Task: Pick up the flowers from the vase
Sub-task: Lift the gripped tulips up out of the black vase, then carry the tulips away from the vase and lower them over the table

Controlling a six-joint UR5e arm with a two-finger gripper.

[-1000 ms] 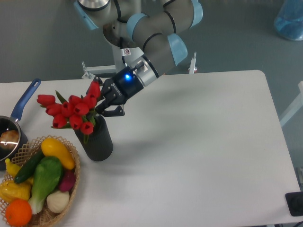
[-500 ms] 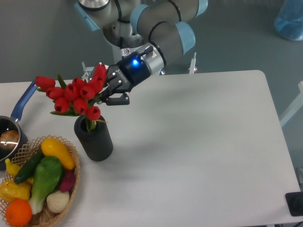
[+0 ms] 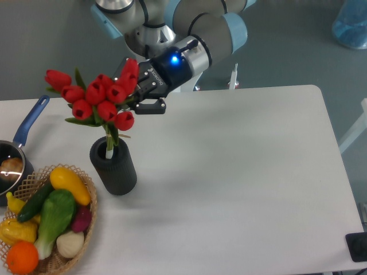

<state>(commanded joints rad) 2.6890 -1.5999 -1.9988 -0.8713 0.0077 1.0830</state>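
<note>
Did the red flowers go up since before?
Yes. The flowers have risen, held by the gripper. Earlier the blooms sat right at the mouth of the vase; now they are well above it, with only the stem ends still inside.

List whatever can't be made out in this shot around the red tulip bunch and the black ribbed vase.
- Grip: the red tulip bunch covers the black two-finger gripper, so its contact with the stems is hidden.
- Stem ends: they run into the mouth of the matte black ribbed vase; the wall hides them.
- Blue-handled saucepan: cut off by the left edge.
- Woven basket of toy vegetables: cut off at the bottom-left corner.
</note>
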